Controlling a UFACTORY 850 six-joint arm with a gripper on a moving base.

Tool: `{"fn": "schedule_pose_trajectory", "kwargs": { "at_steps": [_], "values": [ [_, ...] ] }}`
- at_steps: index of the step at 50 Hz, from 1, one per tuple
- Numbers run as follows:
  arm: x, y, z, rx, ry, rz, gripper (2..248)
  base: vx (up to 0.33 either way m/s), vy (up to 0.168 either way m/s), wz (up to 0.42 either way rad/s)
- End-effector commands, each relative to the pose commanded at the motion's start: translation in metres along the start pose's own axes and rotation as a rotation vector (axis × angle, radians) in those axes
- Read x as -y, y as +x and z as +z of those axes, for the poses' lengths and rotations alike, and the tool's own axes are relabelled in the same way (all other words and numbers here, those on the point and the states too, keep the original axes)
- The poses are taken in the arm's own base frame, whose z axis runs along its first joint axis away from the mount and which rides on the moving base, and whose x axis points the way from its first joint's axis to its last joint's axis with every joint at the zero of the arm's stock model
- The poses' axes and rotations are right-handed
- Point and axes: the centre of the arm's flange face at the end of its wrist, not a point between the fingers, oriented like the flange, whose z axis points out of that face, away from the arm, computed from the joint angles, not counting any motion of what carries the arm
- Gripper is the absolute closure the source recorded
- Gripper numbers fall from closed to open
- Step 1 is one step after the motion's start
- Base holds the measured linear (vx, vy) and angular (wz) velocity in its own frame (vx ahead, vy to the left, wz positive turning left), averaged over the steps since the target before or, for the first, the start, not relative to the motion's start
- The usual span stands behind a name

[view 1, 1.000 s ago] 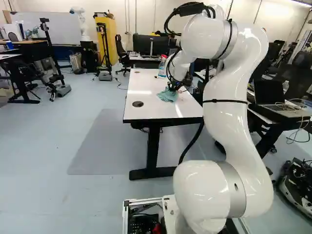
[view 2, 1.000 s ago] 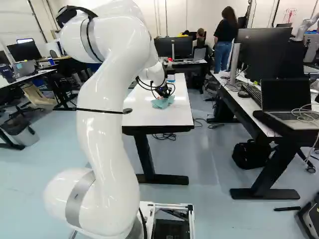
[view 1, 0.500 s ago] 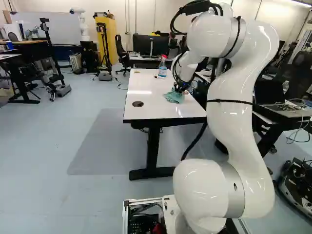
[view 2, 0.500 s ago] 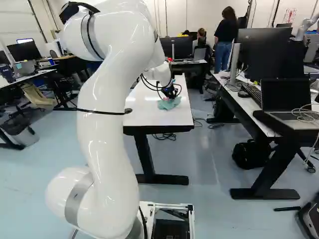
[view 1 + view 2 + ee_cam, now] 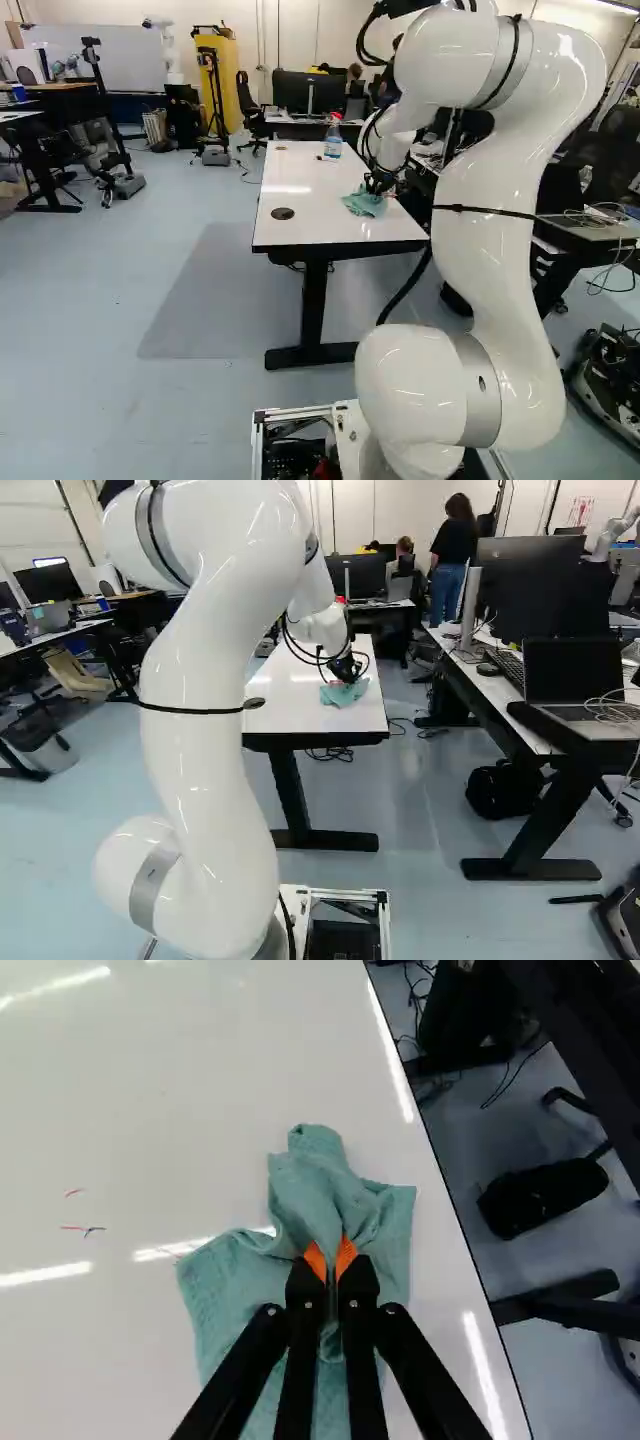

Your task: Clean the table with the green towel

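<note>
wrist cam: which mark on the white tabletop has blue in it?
The longer mark, a red line turning blue at its end toward the towel. The shorter mark near it shows only red.

Crumpled green towel (image 5: 235, 1285) on white table (image 5: 150, 1110), near edge.

Since 1.0 s ago: towel (image 5: 362, 204), held in gripper (image 5: 379, 184), displaced with it across table (image 5: 300, 228), closer to table's right long edge and slightly closer to its near end. Sideways shift larger in first 0.5 s, smaller in last 0.5 s. Arm (image 5: 485, 245): upper part drawn back from table towards base. Left base view: spray bottle (image 5: 333, 145) on table's far part, partly covered by arm 1.0 s ago, now uncovered
</note>
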Motion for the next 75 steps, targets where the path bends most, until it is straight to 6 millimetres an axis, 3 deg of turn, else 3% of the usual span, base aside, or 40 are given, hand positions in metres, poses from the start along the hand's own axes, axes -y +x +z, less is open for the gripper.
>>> {"fn": "schedule_pose_trajectory", "kwargs": {
  "at_steps": [17,75],
  "values": [
    [0.008,-0.017,-0.013,0.015,0.007,-0.01,219,0.0,0.0,0.0],
    [0.119,-0.001,0.0,-0.008,0.104,-0.156,219,0.0,0.0,0.0]
  ]
}}
